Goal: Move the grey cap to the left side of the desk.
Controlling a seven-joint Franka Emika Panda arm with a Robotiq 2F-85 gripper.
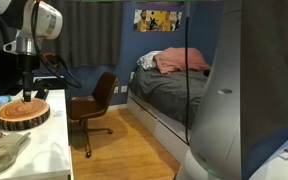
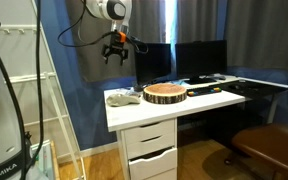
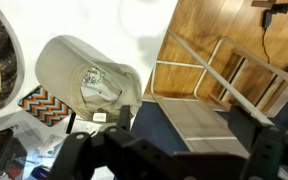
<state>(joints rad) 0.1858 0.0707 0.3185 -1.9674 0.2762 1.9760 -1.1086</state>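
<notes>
Your gripper [image 2: 117, 50] hangs in the air above one end of the desk [image 2: 219, 99]. Its fingers are spread wide apart and hold nothing. The grey cap [image 2: 122, 98] lies flat on the white top below it, near the end edge and the back corner. Just beside the cap sits a round wood slab [image 2: 165, 93]. A brown chair [image 2: 269, 145] stands past the front edge.
</notes>
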